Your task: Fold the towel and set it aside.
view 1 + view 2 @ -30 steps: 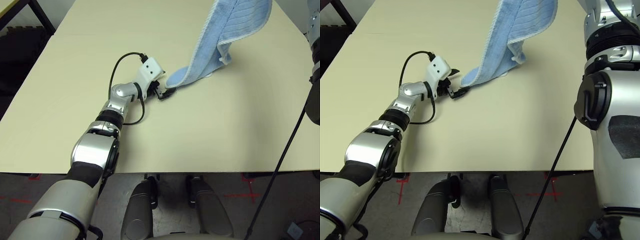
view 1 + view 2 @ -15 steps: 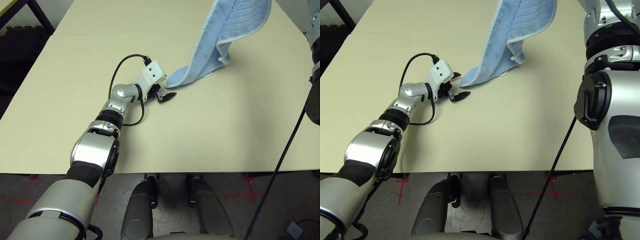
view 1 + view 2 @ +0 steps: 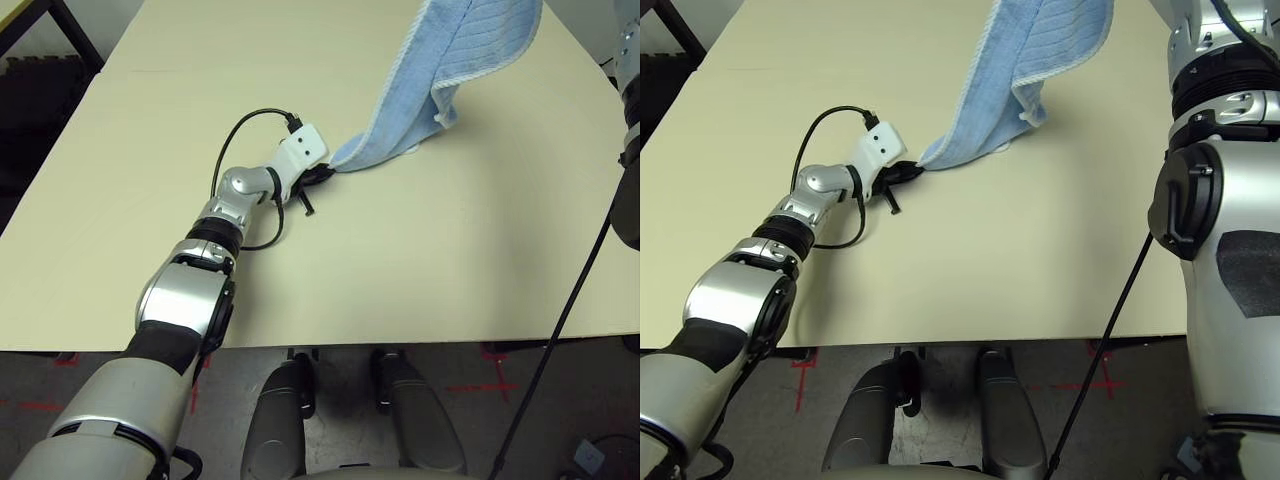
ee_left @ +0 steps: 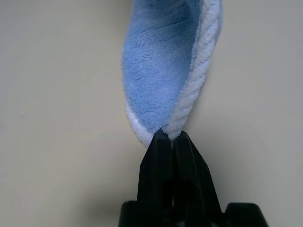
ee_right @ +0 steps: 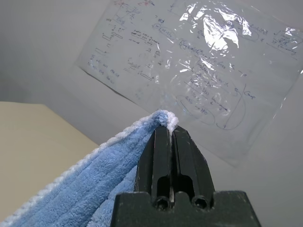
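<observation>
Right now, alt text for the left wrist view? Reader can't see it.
The left gripper, its two black fingers shut, pinches the whitish stitched edge at the low end of the light blue towel. The towel rises away from the fingertips in a soft fold, with the pale beige table behind it.

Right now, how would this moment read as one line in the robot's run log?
step: fold, both corners pinched | left gripper: shut on towel low corner at table | right gripper: shut on raised corner | towel: hanging between
</observation>
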Action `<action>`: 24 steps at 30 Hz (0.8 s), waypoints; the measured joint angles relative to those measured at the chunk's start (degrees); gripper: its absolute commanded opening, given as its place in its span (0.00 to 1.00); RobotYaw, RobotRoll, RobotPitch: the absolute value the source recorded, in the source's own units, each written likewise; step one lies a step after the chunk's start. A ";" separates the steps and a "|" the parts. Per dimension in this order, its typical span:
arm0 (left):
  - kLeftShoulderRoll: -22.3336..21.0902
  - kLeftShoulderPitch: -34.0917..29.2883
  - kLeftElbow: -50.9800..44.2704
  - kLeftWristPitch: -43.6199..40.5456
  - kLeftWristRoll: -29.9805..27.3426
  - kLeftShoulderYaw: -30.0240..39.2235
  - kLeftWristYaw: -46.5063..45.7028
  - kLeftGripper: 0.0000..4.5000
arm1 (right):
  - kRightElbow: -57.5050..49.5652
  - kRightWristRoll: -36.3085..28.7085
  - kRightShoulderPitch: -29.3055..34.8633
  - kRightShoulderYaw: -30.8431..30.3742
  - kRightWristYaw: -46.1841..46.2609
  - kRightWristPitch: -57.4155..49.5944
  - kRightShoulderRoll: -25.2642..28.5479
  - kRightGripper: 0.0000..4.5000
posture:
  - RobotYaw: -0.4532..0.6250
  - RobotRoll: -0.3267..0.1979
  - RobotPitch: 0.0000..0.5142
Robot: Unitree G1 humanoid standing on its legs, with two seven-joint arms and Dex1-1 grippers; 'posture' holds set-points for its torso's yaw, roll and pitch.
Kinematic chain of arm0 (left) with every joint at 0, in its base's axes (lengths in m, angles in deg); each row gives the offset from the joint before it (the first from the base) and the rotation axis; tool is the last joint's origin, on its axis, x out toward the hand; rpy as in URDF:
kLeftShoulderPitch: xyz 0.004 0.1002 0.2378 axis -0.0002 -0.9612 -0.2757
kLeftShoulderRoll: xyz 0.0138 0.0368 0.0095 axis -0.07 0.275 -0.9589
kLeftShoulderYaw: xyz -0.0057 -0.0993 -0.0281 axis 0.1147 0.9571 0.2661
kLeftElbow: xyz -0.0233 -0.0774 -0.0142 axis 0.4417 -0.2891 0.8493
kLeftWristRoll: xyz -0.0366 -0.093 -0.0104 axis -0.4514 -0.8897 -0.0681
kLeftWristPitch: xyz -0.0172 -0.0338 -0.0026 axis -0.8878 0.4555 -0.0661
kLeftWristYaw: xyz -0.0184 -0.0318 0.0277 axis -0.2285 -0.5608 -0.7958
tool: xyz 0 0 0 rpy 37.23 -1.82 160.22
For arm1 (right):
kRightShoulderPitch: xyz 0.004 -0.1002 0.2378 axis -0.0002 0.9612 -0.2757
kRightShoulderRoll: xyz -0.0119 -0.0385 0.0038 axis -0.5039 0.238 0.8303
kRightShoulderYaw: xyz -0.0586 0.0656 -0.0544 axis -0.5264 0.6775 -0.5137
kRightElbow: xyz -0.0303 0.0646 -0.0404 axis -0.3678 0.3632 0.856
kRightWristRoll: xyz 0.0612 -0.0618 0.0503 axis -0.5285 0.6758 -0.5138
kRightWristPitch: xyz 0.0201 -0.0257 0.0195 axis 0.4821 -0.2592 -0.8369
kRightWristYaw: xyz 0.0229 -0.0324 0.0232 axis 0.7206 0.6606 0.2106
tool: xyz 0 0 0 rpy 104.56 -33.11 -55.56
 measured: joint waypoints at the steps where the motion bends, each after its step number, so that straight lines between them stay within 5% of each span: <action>1: -0.43 0.05 0.00 -0.01 -0.13 0.15 0.21 0.01 | -0.03 0.00 0.14 0.00 0.00 -0.05 0.12 0.00 | 0.40 0.62 0.50; 11: -19.25 0.56 -11.37 -7.00 -5.28 5.69 12.69 0.01 | -3.10 -2.85 19.09 2.56 -0.44 -3.93 5.82 0.00 | 0.46 0.62 0.52; 17: -25.97 0.10 -19.95 -14.33 -7.45 6.40 18.07 0.01 | -6.65 -6.41 30.49 3.42 -3.48 -11.49 5.42 0.00 | 0.50 0.62 0.55; 24: -28.67 1.42 -20.46 -21.52 -7.91 6.26 20.84 0.01 | -12.05 -12.06 31.85 3.31 -18.51 -32.18 5.66 0.00 | 0.49 0.62 0.58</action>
